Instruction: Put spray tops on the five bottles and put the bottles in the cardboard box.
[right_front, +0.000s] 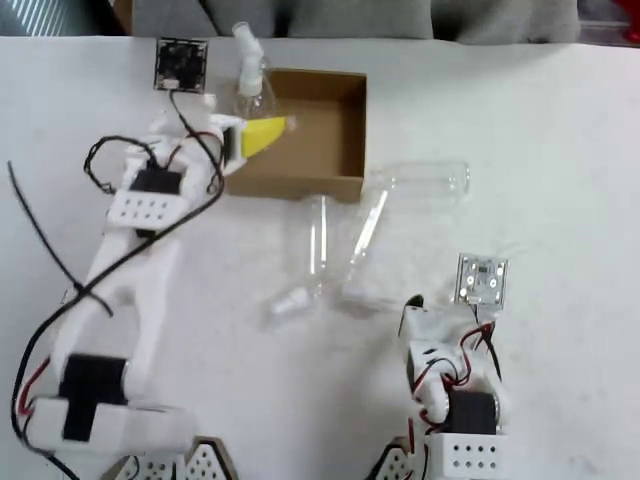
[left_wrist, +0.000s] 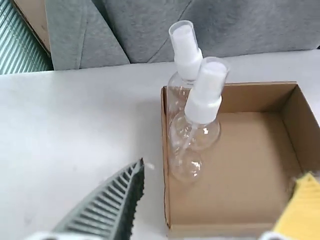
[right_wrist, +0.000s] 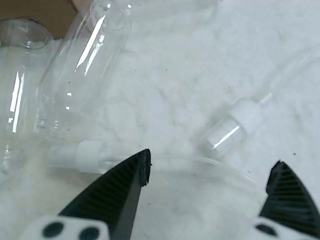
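Two clear plastic bottles with white spray tops (left_wrist: 195, 125) stand in the brown cardboard box (left_wrist: 250, 165), we see three bare bottles (right_front: 430, 178) and loose tops (right_wrist: 235, 125) left on the white table (right_front: 560, 120), and the left gripper (left_wrist: 222, 172) and right gripper (right_wrist: 211, 160) gape wide, empty.

Left arm (right_front: 128, 300) is showing white shells, looping black cables, red wires at base. Left tool (left_wrist: 222, 171) is wearing one grey ribbed finger (left_wrist: 115, 205), one yellow finger (left_wrist: 302, 205). Right arm (right_front: 440, 335) is showing white shells, red-black wires; right tool (right_wrist: 211, 161) is wearing black fingers (right_wrist: 115, 195).
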